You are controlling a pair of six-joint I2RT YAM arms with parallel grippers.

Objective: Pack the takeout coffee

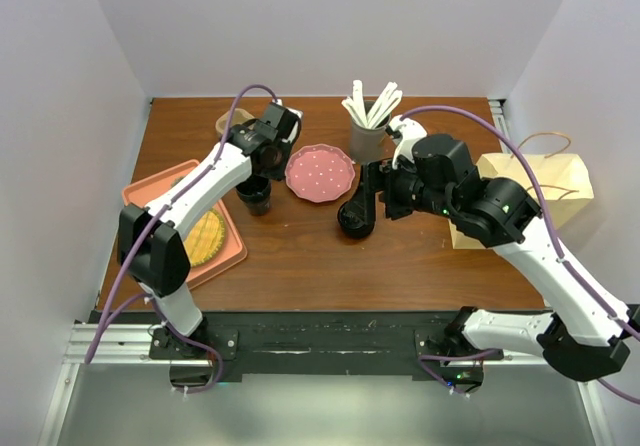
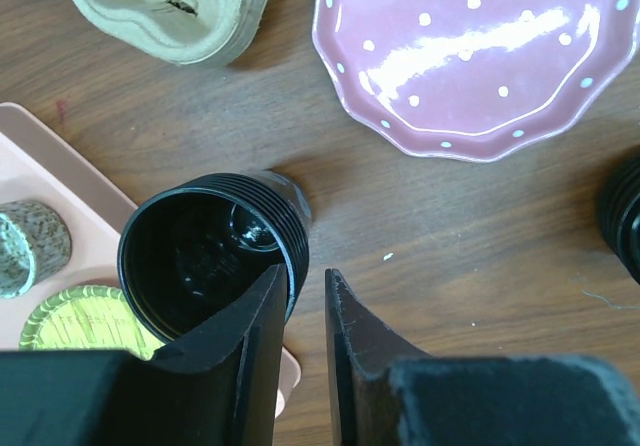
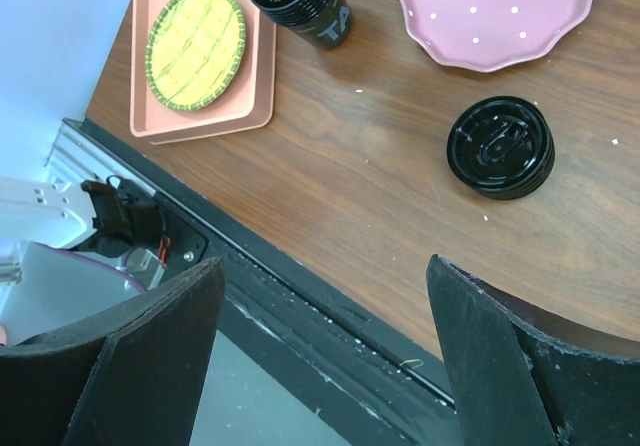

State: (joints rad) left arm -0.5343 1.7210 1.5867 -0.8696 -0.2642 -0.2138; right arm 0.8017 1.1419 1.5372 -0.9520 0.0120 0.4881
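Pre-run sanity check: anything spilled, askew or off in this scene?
No spill or damage visible. One oddity: the paper bag sits across the right edge of the table, partly off the wood. The cup stands open beside the tray; its lid lies apart on the wood, near the plate.

From beside the table I can read only one text: white letters "TA" on the side of the black cup [image 3: 318,11], far ahead and left of the right gripper [image 3: 325,266]. The rest is hidden. The raised marks on the black lid [image 3: 500,148], ahead-right, are not legible.
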